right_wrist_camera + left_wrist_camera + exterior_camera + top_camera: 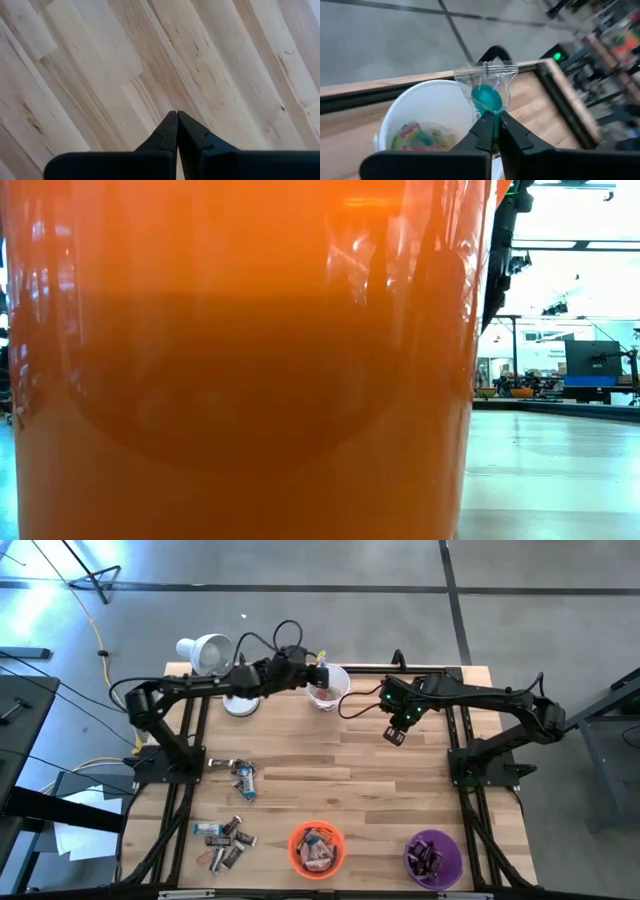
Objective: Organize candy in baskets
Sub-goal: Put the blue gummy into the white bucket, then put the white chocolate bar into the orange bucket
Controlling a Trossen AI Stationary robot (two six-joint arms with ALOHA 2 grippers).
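teal candy poised over the white basket

the left tool [492, 116] pinches a clear-wrapped teal candy [486, 97] above the white basket [328, 689] at the tabletop's far edge. next, part the fingers to drop it in. the right tool [177, 116] waits, closed and empty.

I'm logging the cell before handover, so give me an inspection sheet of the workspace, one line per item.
Surface: wooden table, bare in the middle.
Job's things: white basket at the far edge, holding candy; orange basket and purple basket at the near edge, both holding candy; loose candy lies near the left corner, more farther in.
Clutter: white desk lamp at the far left.
Grippers: left gripper shut on a clear-wrapped teal candy, above the white basket's rim; right gripper shut, empty, over bare wood.
Cables: black cable loops near the lamp; yellow cable on the floor.
Surroundings: grey floor; no person seen.
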